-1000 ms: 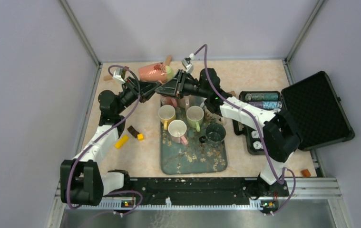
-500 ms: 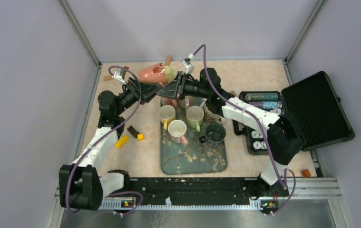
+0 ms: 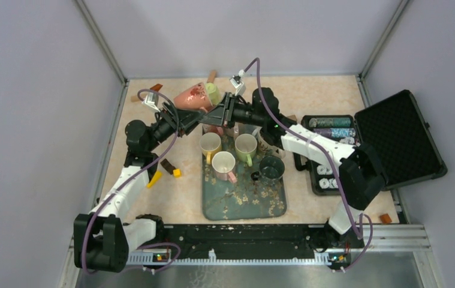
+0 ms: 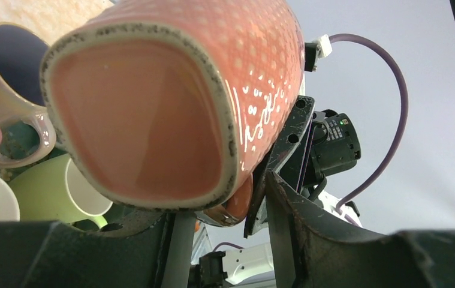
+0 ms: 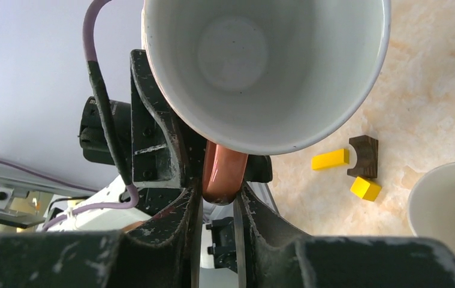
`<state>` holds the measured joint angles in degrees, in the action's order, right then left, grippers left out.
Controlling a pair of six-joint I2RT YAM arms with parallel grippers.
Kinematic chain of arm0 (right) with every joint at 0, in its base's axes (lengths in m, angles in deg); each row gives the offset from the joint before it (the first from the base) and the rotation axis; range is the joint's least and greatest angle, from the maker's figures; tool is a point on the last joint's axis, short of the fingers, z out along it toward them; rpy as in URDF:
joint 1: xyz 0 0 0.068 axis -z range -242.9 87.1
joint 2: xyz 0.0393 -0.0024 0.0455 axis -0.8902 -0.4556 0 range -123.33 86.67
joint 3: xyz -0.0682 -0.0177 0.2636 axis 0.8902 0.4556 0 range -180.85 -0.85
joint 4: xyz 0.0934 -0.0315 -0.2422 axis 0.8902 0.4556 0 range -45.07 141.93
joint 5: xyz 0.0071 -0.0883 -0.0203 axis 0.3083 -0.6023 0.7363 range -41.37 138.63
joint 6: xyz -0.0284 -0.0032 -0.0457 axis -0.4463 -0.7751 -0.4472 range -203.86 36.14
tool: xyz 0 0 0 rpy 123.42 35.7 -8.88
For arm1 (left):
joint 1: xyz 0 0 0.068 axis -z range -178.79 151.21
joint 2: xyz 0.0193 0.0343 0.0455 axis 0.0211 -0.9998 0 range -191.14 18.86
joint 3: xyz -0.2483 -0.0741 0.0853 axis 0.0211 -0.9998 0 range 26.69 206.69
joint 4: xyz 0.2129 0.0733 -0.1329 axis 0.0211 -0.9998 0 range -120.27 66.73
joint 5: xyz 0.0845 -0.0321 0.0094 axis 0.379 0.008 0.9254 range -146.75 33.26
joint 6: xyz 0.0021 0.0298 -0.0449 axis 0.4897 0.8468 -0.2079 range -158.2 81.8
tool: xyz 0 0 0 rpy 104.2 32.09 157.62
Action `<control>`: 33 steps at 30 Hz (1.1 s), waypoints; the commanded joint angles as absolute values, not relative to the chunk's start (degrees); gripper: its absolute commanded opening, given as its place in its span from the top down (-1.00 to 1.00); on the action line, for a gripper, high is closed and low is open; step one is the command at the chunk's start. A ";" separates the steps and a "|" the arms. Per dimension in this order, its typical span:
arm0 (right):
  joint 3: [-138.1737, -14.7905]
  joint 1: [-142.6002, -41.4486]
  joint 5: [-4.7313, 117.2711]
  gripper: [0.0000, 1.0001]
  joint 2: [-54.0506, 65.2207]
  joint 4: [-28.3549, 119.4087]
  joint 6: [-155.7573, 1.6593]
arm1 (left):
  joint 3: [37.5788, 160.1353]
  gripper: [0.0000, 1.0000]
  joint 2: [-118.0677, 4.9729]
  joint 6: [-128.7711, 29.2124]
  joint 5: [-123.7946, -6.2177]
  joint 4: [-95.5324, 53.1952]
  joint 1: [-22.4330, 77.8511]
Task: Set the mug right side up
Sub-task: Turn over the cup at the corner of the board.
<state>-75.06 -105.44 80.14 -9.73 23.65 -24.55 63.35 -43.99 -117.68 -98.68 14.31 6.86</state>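
Pink mug (image 3: 192,96) aloft, handle pinched in right gripper (image 5: 217,193). Left gripper (image 4: 222,225) jaws parted by its base; best withdrawn straight, no snag.

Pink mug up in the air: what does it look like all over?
The pink mug has tiny white dots outside, a white inside and a rough, squarish bottom. It looks like glazed pottery. It hangs tilted on its side near the far end of the tray. The right hand pinches its shiny handle. The left hand sits by its bottom, fingers apart.
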 commanded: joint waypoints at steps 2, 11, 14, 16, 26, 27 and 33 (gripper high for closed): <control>-74.26 -104.65 76.49 1.00 -5.69 20.85 -26.64 | 62.25 -0.02 -40.27 -116.28 -94.99 19.26 6.48; -72.61 -104.62 76.40 1.00 -4.95 20.23 -26.64 | 60.93 0.14 -39.42 -117.77 -92.26 20.33 6.48; -72.42 -104.65 76.43 1.00 -4.80 20.23 -26.76 | 60.71 0.26 -39.28 -117.83 -91.77 20.40 6.48; -72.23 -104.65 76.40 1.00 -4.71 20.44 -26.90 | 60.70 0.46 -39.24 -117.67 -91.73 20.41 6.48; -72.31 -104.64 76.45 1.00 -4.70 20.18 -27.23 | 61.11 1.00 -41.14 -118.37 -94.36 21.86 6.48; -72.37 -104.64 76.22 1.00 -4.64 20.15 -27.52 | 61.14 1.00 -41.39 -118.88 -94.93 22.51 6.48; -72.77 -104.65 74.21 0.48 -4.05 19.79 -29.84 | 61.14 1.00 -41.90 -120.84 -96.31 24.14 7.04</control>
<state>-71.74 -105.40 77.75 -7.66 23.41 -26.54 60.16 -42.66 -120.33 -95.09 15.78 6.88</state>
